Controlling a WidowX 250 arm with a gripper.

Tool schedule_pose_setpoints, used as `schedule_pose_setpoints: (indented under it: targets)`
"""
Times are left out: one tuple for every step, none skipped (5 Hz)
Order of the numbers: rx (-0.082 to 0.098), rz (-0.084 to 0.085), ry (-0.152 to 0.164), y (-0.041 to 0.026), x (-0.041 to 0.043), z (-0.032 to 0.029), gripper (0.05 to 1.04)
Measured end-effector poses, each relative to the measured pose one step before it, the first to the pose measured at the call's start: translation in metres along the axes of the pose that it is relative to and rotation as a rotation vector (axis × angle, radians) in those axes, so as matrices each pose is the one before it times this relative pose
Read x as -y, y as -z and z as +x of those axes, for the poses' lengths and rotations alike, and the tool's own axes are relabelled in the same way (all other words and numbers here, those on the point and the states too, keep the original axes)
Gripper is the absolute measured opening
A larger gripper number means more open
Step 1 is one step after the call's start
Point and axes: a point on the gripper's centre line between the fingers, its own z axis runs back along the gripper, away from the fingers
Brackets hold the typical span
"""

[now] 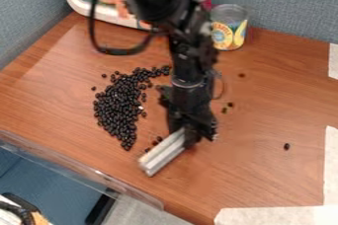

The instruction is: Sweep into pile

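Grips a pale grooved bar [162, 153] in the nearly closed gripper [190, 134], slanted low, likely to herd black beans [119, 106] beside it.

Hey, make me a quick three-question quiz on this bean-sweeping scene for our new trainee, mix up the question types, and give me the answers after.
1. Multiple choice: What does the gripper hold?
A) a can
B) a pale bar
C) a spoon

2. True or false: Every dark bean is gathered in the main pile.

3. Fill in the blank: As the camera sees it, the main pile lies to the ____ of the gripper.

Key:
1. B
2. False; several stray beans lie apart from it, such as the lone bean toward the right.
3. left
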Motion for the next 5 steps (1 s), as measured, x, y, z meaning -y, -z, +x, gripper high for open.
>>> schedule_pose_setpoints:
  targets:
    - [-0.0043,0.0115,-0.0115,0.00058,-0.01463,-0.00547,0.370]
    - [-0.0048,0.0075,-0.0194,0.00091,-0.01681,-0.00711,0.370]
    - [-0.0122,0.0183,-0.0289,0.00045,-0.01862,-0.00783,0.370]
    - [-0.0102,0.0208,-0.0004,0.00043,-0.01532,-0.00577,0.370]
    - [-0.0060,0.0054,0.0225,0.00083,-0.01183,-0.00265,0.370]
